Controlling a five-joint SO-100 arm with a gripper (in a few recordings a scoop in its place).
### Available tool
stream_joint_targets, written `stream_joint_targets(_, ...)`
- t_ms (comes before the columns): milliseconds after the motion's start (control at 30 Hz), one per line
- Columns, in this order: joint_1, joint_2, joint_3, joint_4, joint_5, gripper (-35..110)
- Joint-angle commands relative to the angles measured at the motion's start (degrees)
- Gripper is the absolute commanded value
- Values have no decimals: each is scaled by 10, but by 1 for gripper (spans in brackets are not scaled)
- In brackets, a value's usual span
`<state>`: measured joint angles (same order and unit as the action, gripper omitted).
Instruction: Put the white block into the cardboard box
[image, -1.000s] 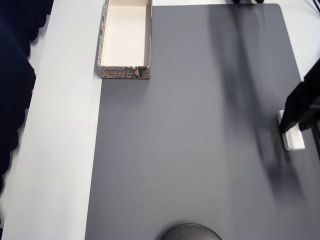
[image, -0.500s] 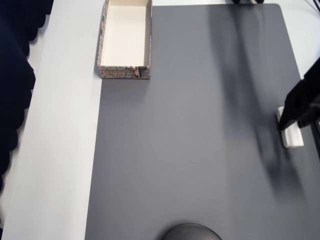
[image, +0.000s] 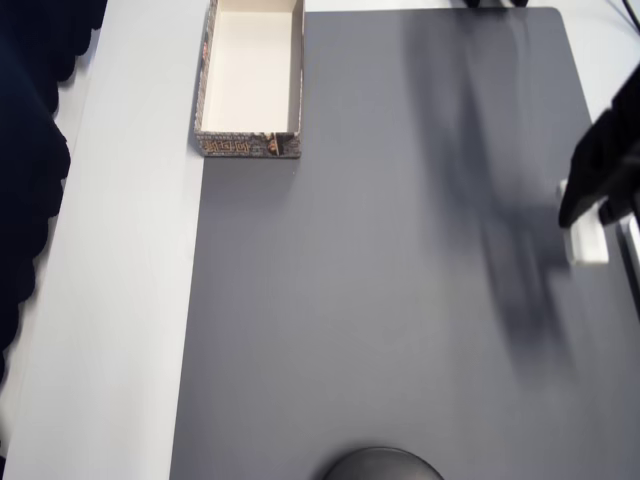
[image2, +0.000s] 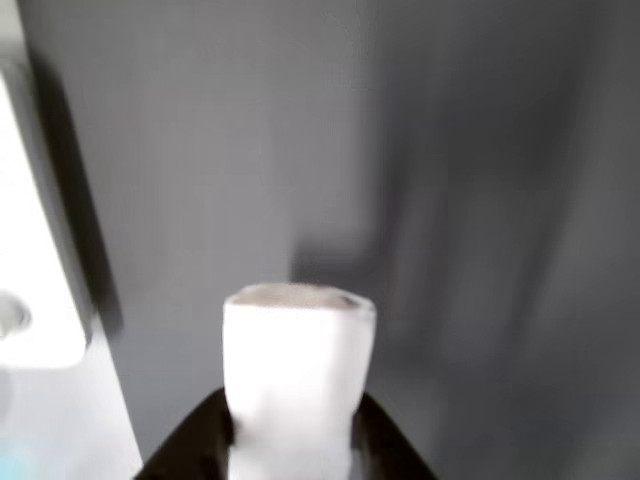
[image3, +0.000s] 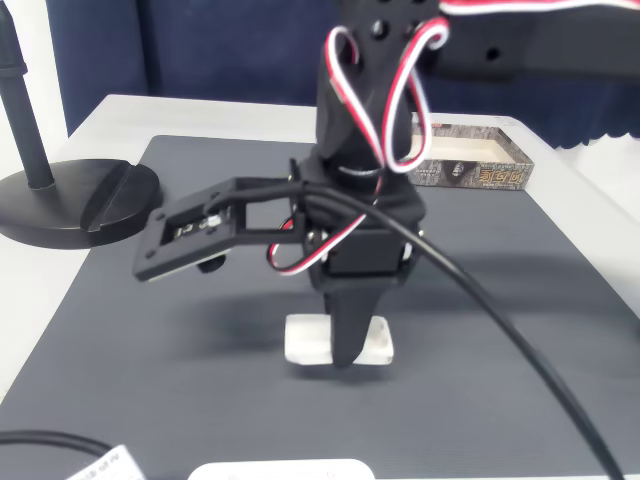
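Note:
The white block sits upright between my gripper's two black fingers, and the gripper is shut on it. In the overhead view the block shows at the right edge of the dark grey mat, half under the black gripper. From the fixed view, one finger of the gripper covers the middle of the block, which hangs just above the mat over its own shadow. The cardboard box lies far away at the mat's top left corner, its cream inside bare. It also appears behind the arm.
The grey mat covers most of the pale table. A black round stand base stands at the mat's edge, also seen as the base. A bigger white object lies beside the mat. A dark blue curtain borders the table.
My gripper, shut on the white block, has moved a little toward the top of the overhead picture, and the block has shifted with it. The box has not moved.

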<state>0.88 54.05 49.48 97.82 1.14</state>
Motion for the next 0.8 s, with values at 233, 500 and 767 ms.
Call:
stream_joint_targets(233,33,127,25,9,12,-2)
stream_joint_targets(500,69,192,79,9,18,-2)
stream_joint_targets(767,104,227,127,8,31,-2)
